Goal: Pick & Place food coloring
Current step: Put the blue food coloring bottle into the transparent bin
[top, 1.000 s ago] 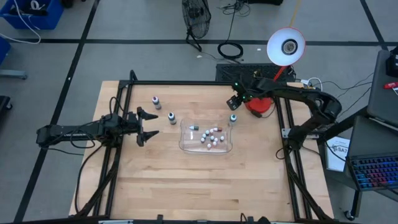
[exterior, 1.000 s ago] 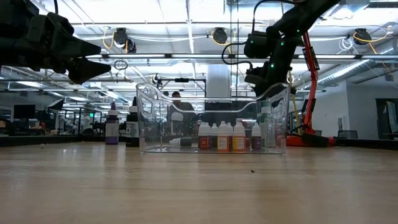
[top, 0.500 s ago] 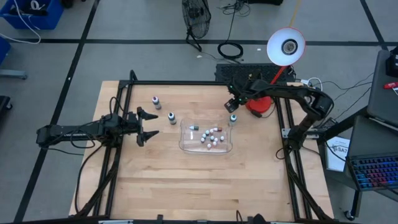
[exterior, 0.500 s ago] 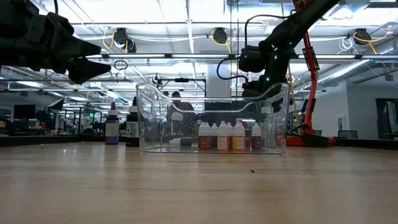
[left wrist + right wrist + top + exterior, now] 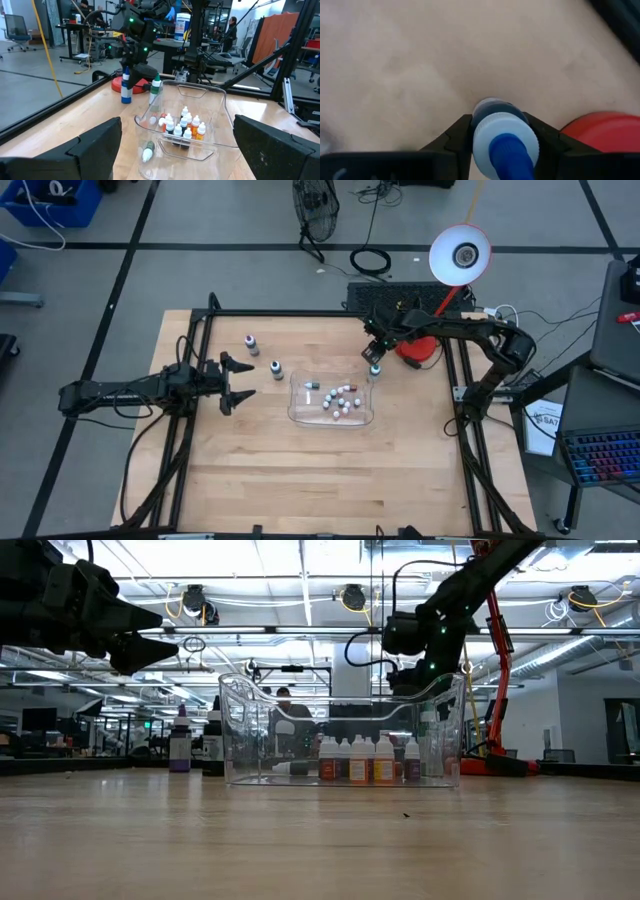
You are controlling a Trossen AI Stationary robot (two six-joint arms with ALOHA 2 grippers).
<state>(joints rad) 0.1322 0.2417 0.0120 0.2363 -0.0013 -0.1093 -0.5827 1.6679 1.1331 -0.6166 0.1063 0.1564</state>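
Nearest: clear tray point(image 5: 295, 412) mid-counter, holding a huddle of tiny bottles with white caps; not the target set.

Left of tray, over bare counter point(image 5: 300, 470): left pincer point(image 5: 236, 383), released, jaws spread wide, idle, holding nothing.

Beyond tray, to the left: purple-topped bottle point(image 5: 251, 342) and dark-topped bottle point(image 5: 276, 368), both upright, apart from each other.

At tray's far right corner: teal-topped bottle point(image 5: 375, 369), upright, just beside the tray wall.

Just past it: blue-topped bottle point(image 5: 504, 137), upright on the counter, right pincer point(image 5: 374, 350) down over it, clenched on its shoulders, one finger point(image 5: 455, 137) against each side.

Handling, judged: very light, hard smooth plastic, round and slippery, tall for its base, so easily tipped. Best hold low on the body or shoulder, not the tapered tip.

Writing: none readable; labels too small.
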